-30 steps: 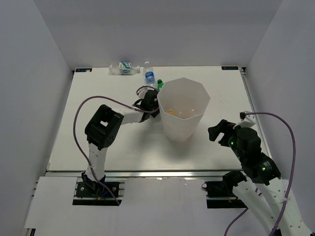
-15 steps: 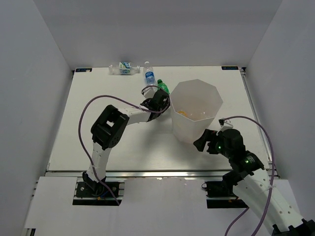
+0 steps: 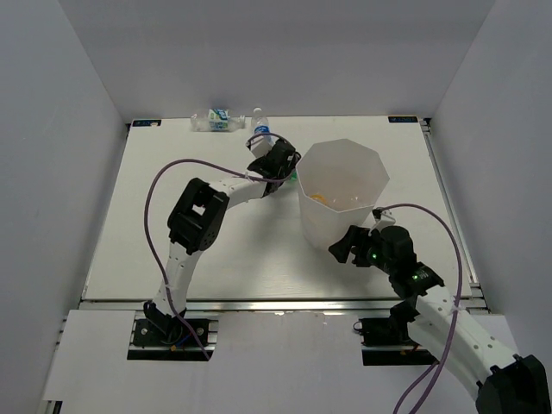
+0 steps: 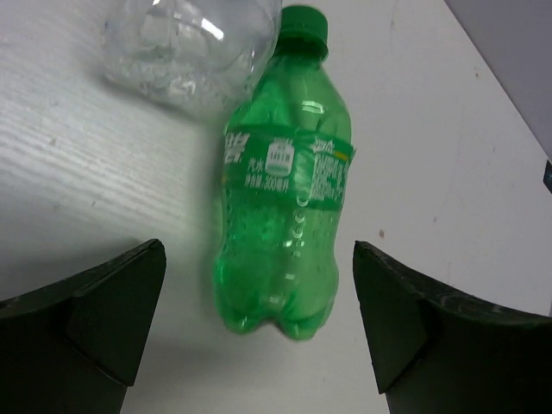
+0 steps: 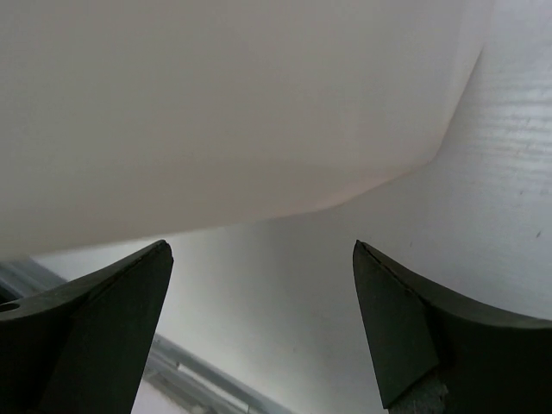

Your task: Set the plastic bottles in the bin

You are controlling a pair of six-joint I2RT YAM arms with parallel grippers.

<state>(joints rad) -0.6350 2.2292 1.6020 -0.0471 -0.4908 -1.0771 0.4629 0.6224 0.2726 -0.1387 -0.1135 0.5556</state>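
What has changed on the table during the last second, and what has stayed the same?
The left gripper moved away from the side of the bin toward the far edge. It now hangs open over the lying green bottle, not gripping it. The bin shifted to the right. The right gripper, open, came in to the bin's near wall. The clear bottle lying at the far edge stayed put.

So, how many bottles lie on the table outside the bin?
3. A green bottle lies between the open left gripper's fingers; a clear bottle is just past its cap; a labelled bottle lies at the table's far edge. The bin may hide more.
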